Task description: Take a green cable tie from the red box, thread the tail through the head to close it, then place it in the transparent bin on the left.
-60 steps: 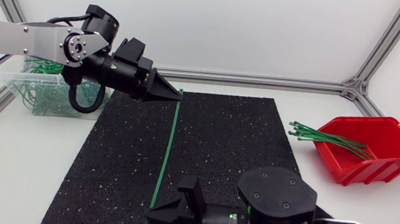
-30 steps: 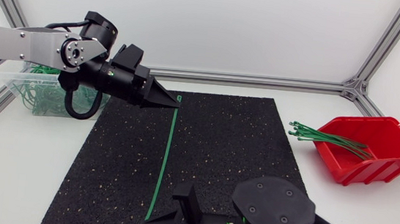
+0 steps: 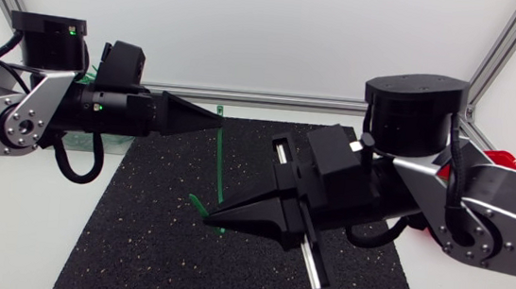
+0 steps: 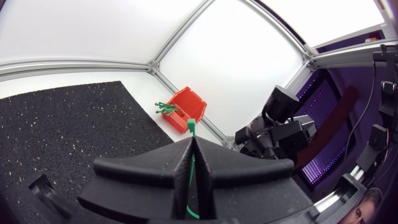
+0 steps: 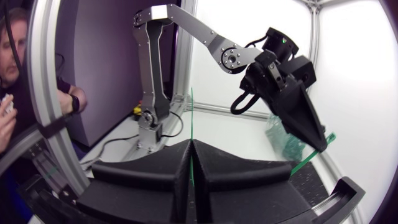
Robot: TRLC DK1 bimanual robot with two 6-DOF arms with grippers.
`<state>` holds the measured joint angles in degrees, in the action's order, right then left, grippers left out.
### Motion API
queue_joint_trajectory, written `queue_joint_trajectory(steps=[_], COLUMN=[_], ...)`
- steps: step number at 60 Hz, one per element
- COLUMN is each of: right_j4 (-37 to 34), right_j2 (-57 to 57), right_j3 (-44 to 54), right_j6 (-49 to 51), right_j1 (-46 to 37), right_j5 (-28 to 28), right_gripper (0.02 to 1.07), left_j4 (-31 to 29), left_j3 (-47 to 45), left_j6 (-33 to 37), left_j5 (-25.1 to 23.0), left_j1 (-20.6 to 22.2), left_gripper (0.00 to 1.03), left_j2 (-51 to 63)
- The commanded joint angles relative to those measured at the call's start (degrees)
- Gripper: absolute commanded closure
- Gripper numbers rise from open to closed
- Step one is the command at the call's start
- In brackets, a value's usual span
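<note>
Cable tie (image 3: 219, 164) runs far-to-near; left gripper (image 3: 216, 114) clamps far end, right gripper (image 3: 212, 224) near.

No lettering, label, number or sign can be read in any of the three views.
</note>
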<state>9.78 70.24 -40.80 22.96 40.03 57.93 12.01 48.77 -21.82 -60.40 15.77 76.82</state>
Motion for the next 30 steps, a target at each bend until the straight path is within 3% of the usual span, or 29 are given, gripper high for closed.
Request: queue_joint_trajectory(steps=[1,14,30], right_j4=[-3.8,-17.34,-17.78], right_j2=[-3.53,-12.49,-19.61], right_j3=[-0.16,-2.45,-3.76], right_j6=[-6.79,-11.27,-20.41], right_j1=[0.31,1.45,2.42], right_j5=[3.59,9.13,13.52], right_gripper=[1.01,1.01,1.01], left_j4=[2.05,2.14,-0.67], left_j3=[-3.95,-9.31,-13.27], left_j6=[-5.77,-9.82,-12.8], left_j5=[0.9,9.07,17.86], left_j1=[2.34,11.04,20.79], left_gripper=[0.99,0.99,0.99], left_j2=[-5.1,-17.14,-29.27])
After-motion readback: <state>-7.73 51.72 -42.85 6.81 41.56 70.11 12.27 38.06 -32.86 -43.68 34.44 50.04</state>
